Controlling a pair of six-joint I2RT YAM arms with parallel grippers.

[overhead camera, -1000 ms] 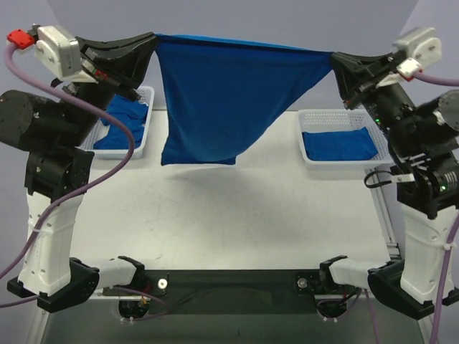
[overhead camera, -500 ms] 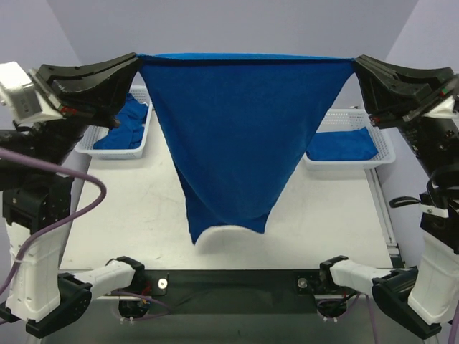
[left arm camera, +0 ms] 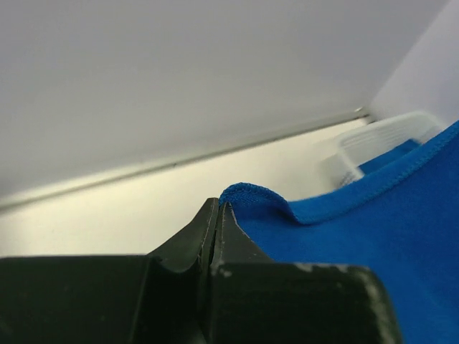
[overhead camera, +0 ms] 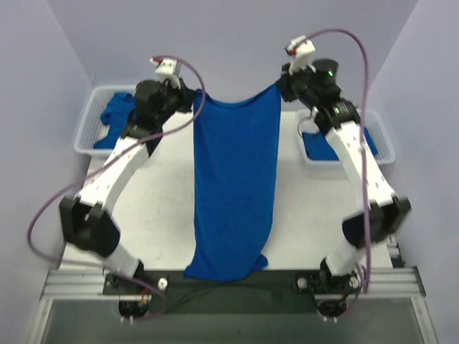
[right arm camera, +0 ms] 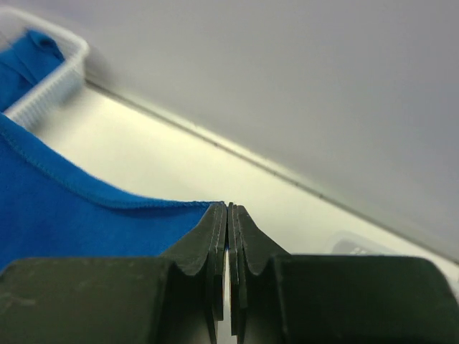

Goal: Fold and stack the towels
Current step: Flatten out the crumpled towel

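One blue towel (overhead camera: 233, 186) stretches in a long strip from the far side of the table to its near edge, where its lower end bunches. My left gripper (overhead camera: 192, 97) is shut on the far left corner and my right gripper (overhead camera: 281, 84) on the far right corner, with the top edge sagging between them. In the left wrist view the towel's hemmed corner (left arm camera: 247, 192) curls over the closed left gripper (left arm camera: 216, 208). In the right wrist view the towel's edge (right arm camera: 64, 215) runs into the closed right gripper (right arm camera: 228, 208).
A white basket (overhead camera: 86, 132) at the far left holds crumpled blue towels (overhead camera: 115, 118). A second white basket (overhead camera: 385, 143) at the far right holds a folded blue towel (overhead camera: 323, 147). Both arms reach far out over the white table (overhead camera: 158, 208).
Both arms have swung from high near the camera to stretched out over the table's far side. The towel went with them and now trails long down the table instead of hanging.
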